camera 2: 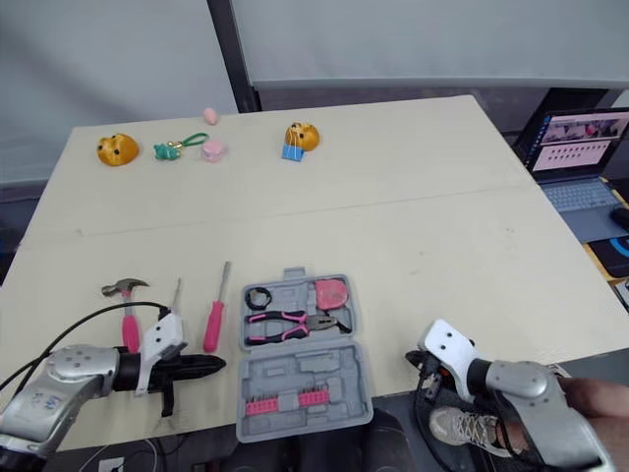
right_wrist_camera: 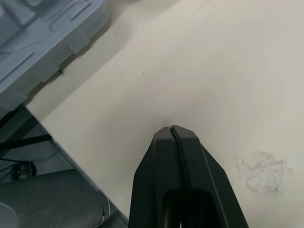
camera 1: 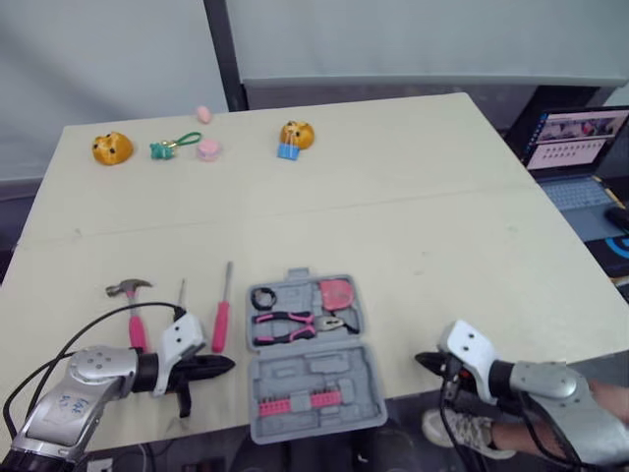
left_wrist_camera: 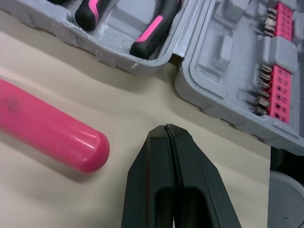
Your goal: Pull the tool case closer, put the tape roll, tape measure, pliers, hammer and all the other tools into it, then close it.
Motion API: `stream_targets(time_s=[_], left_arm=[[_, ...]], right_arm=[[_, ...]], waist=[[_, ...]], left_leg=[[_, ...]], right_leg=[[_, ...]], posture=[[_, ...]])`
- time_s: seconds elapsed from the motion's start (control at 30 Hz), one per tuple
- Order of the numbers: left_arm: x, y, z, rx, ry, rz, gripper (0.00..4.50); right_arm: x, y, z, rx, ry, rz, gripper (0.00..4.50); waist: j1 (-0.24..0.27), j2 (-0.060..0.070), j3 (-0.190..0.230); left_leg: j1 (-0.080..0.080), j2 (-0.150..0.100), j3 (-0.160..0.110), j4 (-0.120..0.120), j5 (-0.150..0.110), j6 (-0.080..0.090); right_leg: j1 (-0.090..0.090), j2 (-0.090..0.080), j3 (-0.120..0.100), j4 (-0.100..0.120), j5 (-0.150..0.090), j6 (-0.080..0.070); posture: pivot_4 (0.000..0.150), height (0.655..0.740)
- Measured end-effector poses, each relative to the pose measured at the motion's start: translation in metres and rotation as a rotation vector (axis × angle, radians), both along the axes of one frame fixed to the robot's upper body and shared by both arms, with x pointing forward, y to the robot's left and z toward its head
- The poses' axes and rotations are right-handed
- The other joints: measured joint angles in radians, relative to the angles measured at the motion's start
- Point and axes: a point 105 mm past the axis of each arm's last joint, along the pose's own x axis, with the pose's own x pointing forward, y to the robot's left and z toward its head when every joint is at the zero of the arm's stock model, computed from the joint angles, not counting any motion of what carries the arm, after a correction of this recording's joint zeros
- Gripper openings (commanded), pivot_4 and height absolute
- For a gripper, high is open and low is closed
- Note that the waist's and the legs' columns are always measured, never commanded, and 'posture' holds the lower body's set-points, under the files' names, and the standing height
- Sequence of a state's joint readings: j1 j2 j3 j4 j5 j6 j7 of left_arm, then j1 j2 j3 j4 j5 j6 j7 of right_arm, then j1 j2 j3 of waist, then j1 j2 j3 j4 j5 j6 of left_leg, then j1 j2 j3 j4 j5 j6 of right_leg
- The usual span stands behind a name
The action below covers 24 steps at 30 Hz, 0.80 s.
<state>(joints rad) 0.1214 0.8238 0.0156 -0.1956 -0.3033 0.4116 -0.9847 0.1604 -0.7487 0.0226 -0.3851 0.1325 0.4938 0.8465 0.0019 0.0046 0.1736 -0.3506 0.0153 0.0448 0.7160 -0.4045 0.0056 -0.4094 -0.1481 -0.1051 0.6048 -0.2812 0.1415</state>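
Head eyes overlook table (camera 1: 413,197); close wrist cameras both catch the tool case (camera 1: 295,379).

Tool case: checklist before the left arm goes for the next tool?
1. Tool case open: ok.
2. Tape roll, tape measure, pliers in the case: ok.
3. Hammer, pink screwdriver, thin screwdriver packed: not ok, on the table left of the case.
4. Left gripper open for a grasp: not ok, shut beside the pink screwdriver's handle.
5. Right gripper clear of the case: ok, shut.
6. Slots fit the loose tools: cannot tell.
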Motion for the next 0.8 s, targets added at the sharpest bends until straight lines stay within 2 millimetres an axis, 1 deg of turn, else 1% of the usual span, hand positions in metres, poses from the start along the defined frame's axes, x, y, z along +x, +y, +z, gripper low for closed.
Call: stream_targets(time_s=[0.17,0.3,0.4,0.53,0.7,0.8], left_arm=[[0.003,-0.013,0.001,-0.011,-0.021,-0.009,0.03],[0.007,-0.015,0.001,-0.001,-0.041,0.000,0.03],[0.009,-0.015,0.000,0.009,-0.049,0.004,0.03],[0.010,-0.021,0.000,-0.009,-0.054,-0.002,0.03],[0.013,-0.028,-0.001,-0.012,-0.062,-0.027,0.03],[0.013,-0.031,-0.003,-0.007,-0.058,-0.036,0.03]], right_arm=[[0.016,0.013,0.012,-0.007,-0.031,0.043,0.00],[0.025,0.023,0.017,-0.010,-0.038,0.072,0.00],[0.028,0.032,0.016,-0.007,-0.023,0.097,0.00],[0.031,0.043,0.013,-0.004,-0.005,0.128,0.00],[0.033,0.064,0.015,0.022,-0.002,0.181,0.00],[0.034,0.070,0.015,0.027,-0.001,0.196,0.00]], waist=[[-0.001,0.000,0.000],[-0.001,0.000,0.000],[-0.002,0.000,0.000],[-0.002,0.000,0.000],[-0.002,0.000,0.000],[-0.003,0.000,0.000]], left_leg=[[0.000,0.000,0.000,0.001,0.000,0.000],[0.000,0.000,0.000,0.000,0.000,0.000],[0.000,0.000,0.000,0.001,0.000,0.000],[0.000,0.000,0.000,0.001,0.000,0.000],[0.000,0.000,0.000,0.001,0.000,0.000],[0.000,0.000,0.000,0.001,0.000,0.000]], right_leg=[[0.000,0.000,0.000,0.000,0.000,0.000],[0.000,0.000,0.000,0.000,0.000,0.000],[0.000,0.000,0.000,0.000,0.000,0.000],[0.000,0.000,0.000,0.000,0.000,0.000],[0.000,0.000,0.000,0.000,0.000,0.000],[0.000,0.000,0.000,0.000,0.000,0.000]], posture=[[0.150,0.7400],[0.150,0.7400],[0.150,0.7400],[0.150,0.7400],[0.150,0.7400],[0.150,0.7400]])
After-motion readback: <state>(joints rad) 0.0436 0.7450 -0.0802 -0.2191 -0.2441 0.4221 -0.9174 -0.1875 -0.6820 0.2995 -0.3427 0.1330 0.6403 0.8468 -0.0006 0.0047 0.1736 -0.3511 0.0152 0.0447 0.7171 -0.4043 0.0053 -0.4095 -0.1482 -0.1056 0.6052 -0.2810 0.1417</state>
